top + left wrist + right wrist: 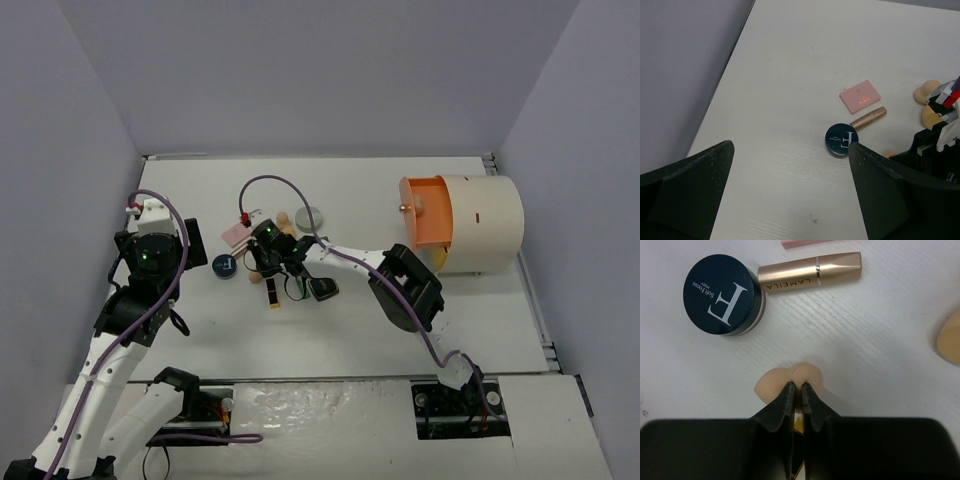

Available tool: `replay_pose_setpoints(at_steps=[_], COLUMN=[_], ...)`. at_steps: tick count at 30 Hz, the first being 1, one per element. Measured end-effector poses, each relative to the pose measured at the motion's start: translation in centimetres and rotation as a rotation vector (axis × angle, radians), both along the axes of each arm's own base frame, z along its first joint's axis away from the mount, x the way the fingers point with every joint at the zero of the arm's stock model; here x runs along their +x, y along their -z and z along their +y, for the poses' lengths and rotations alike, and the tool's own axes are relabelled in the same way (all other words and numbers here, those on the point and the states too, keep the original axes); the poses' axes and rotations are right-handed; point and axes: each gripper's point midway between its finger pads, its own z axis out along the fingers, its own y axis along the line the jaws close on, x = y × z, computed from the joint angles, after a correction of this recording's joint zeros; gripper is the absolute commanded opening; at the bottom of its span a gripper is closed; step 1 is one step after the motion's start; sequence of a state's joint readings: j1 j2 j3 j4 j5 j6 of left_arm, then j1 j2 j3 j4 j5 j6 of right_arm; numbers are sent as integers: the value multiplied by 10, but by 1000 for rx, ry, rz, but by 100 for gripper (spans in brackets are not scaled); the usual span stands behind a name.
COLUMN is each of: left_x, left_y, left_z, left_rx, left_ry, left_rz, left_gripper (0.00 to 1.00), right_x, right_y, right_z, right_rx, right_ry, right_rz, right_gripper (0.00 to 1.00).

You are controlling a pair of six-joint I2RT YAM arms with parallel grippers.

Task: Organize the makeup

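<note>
With the right tool [796, 388] pinching only a thin fold of the peach sponge [771, 384] on the desk [875, 335] near the navy compact [722, 295], the squashy foam could have slipped free once lifted, while the left tool [790, 150] hung spread.

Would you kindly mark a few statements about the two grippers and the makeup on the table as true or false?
1. The right gripper is pinching a peach sponge. True.
2. The left gripper holds the blue compact. False: it is open and empty, and the compact lies on the table.
3. The gold lipstick lies right beside the blue compact. True.
4. The orange drawer of the cream drum is shut. False: it is pulled out.
</note>
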State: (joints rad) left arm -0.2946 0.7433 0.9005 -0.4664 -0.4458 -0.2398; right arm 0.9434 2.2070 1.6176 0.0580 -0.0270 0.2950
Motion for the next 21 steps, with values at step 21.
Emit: replay_pose_setpoints(at_steps=[21], left_x=[1], left_y=[2], left_z=[-2], left_rx=[-3], left_ry=[10], left_rz=[6], left_gripper=[97], right_x=[48], right_y=[-324], right_z=[-202], right_rx=[202], right_ry=[549], right_rz=[-535], right_gripper=[0])
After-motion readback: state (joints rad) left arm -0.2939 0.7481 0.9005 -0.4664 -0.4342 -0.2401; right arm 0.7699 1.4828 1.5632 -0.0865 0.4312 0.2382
